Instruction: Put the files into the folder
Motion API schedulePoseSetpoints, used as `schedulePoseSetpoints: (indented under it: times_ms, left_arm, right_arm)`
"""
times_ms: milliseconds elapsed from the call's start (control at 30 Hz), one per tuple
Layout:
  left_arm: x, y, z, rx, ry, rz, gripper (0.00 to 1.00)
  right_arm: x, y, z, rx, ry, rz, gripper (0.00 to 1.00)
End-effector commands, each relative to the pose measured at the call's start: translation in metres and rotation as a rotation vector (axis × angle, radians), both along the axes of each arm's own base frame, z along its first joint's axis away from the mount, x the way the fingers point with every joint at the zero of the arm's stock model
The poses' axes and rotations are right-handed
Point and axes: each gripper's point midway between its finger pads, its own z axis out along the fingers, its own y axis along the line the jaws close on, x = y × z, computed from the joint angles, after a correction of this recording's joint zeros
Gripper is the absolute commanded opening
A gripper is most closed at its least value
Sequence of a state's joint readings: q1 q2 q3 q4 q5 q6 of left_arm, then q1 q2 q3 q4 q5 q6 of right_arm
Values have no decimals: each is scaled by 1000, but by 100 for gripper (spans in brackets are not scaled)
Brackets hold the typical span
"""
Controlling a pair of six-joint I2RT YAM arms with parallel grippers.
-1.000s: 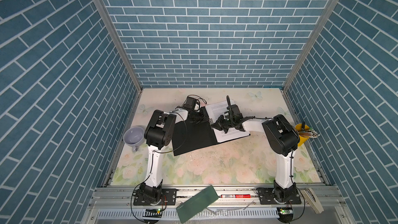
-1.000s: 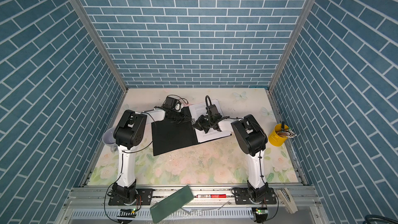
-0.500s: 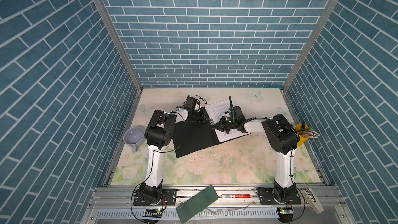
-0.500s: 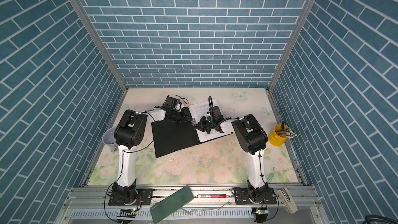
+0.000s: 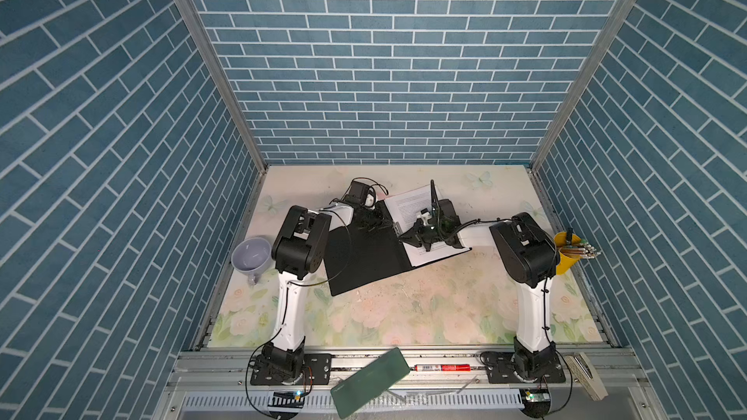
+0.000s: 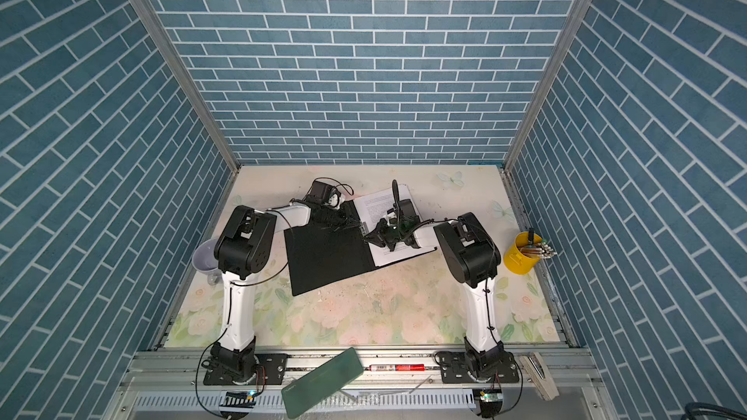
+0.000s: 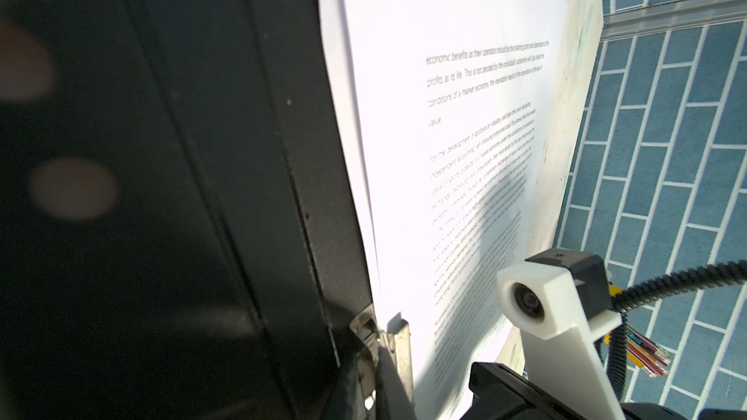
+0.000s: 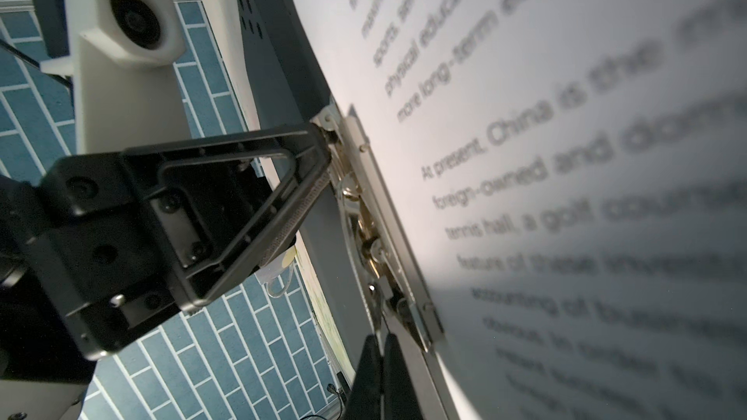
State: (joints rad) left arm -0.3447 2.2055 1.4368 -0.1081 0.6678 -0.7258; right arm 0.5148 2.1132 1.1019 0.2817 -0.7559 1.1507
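From my station I saw the folder [image 5: 364, 264] lying open on the floral worktop [image 5: 404, 309], toward the far middle, with its black inside facing up. The files [image 5: 408, 204] sat as a white stack on its right half. The top sheet was covered in printed text, and the stack's inner edge ran along the metal spine clip [image 8: 355, 195]. The left flap was bare black.

Both arms met at that spine. The right gripper [image 8: 382, 343] had its jaws pressed together with nothing between them, its tips at one end of the clip, just at the paper's edge. The left gripper [image 8: 325, 135] came in from the opposite side, one fingertip touching the clip's other end. Only one finger showed clearly, so I could not tell whether it was apart, together or pinching the metal. In both top views the left gripper sat over the black flap and the right one over the sheets.

A pale cup [image 5: 250, 254] stood beside the worktop's left edge and a yellow pot of pens [image 5: 566, 254] at its right edge. A dark green slab [image 5: 370, 381] and a red marker [image 5: 442, 367] lay on the front rail.
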Motion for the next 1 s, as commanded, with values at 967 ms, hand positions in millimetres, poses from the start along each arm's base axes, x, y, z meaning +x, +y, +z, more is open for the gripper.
schedulePoseSetpoints:
  times_ms: [967]
  left_arm:
    - [-28,17,-54,104,138,17,13]
  right_arm:
    - [-104,-145,-144,-800,537,-159,0]
